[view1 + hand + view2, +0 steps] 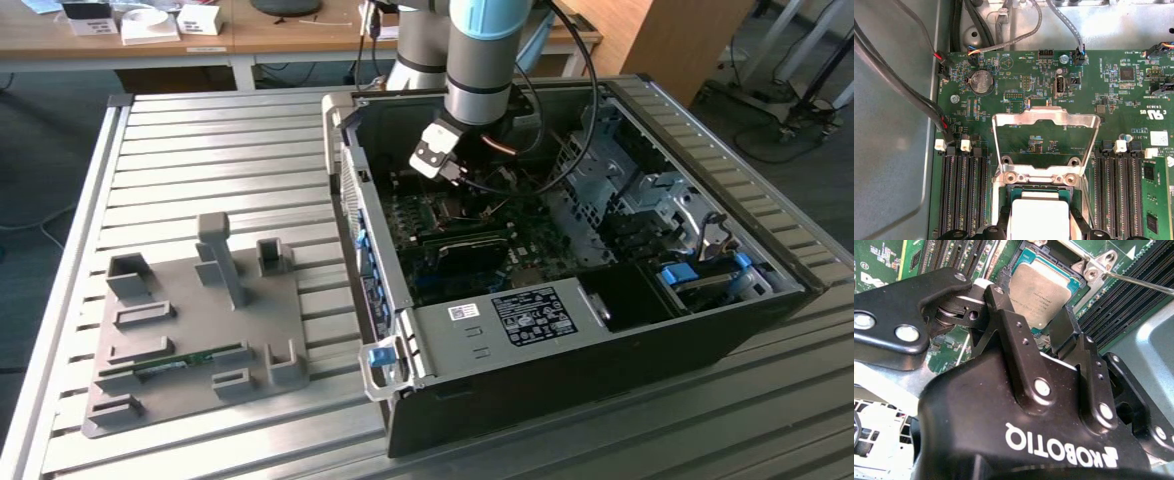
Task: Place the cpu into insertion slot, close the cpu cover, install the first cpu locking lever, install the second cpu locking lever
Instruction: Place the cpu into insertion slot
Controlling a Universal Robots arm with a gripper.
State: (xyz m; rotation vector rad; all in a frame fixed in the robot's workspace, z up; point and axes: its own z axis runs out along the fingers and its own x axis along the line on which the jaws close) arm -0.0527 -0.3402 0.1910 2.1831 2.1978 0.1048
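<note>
Fingers (1006, 325) of the gripper (1028, 305) sit against two opposite edges of the cpu (1041, 287), so we read the gripper as closed on the chip, with one finger on each side and the silvery top showing between them. In the first wrist view we find the cpu (1038, 217) directly at the insertion slot (998, 197), level with its silvery rim. We cannot tell whether the chip is fully seated in the slot or is held just above it. The cpu cover (1046, 116) is swung open on its hinge at the slot's far edge. It is tipped back away from the slot, and the green motherboard (1094, 80) shows through its square window. A thin metal locking lever (1141, 284) runs out from the hinge corner of the slot and is not latched down. Long black memory slots (961, 195) run just beside the insertion slot on both of its flanks. In the exterior view we see the arm (478, 60) reaching down into the open black computer case (574, 360), toward the part of the board where the slot lies. Well apart from the slot, outside the case on the exterior view's left, a grey tray (187, 330) lies on the ribbed metal table (174, 160).
</note>
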